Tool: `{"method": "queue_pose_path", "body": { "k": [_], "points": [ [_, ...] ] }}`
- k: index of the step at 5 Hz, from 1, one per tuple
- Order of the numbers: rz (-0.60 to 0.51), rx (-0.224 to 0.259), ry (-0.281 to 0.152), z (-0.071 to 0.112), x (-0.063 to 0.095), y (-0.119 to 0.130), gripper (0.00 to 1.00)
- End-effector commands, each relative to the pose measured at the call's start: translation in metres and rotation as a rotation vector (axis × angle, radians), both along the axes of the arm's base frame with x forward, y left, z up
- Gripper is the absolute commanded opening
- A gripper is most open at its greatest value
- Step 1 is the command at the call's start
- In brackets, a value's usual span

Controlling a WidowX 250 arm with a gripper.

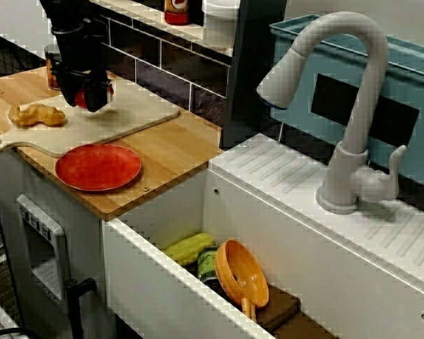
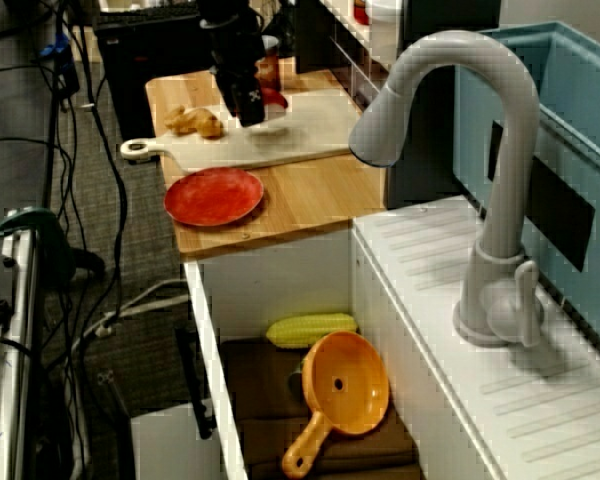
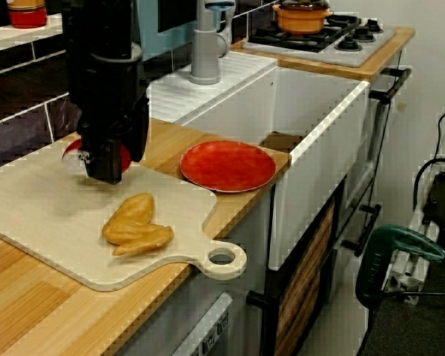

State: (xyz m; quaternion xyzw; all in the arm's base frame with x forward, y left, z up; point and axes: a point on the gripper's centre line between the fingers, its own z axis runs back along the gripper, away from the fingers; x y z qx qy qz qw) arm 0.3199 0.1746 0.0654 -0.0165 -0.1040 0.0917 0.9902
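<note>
**Spotter:** Where is the red round piece (image 1: 78, 97) sitting?

**Me:** Just above the cutting board (image 1: 138, 111), toward its back edge, at my gripper (image 1: 92, 104). The fingers (image 3: 104, 167) point straight down around it, I'd guess so that only their tips come near the board.

**Spotter:** Are they closed on it?

**Me:** I cannot tell. The black housing hides the gap in every view, even the one from the board's handle end.

**Spotter:** What else is close?

**Me:** A golden lump (image 1: 37, 114) lies on the same board nearer the handle, apart from the fingers. The red plate (image 1: 97, 167) rests on the table (image 1: 177, 152) just beside the board, toward the sink (image 1: 162, 212)
</note>
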Motion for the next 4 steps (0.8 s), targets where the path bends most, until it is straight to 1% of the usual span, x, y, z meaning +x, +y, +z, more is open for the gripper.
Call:
{"method": "queue_pose_path", "body": {
  "k": [1,2,4],
  "points": [
    [-0.097,0.08,-0.095,0.036,-0.01,-0.018,0.0],
    [-0.136,0.073,-0.102,0.043,-0.021,-0.029,0.0],
    [-0.182,0.068,-0.119,0.052,-0.033,-0.038,0.0]
  ]
}}
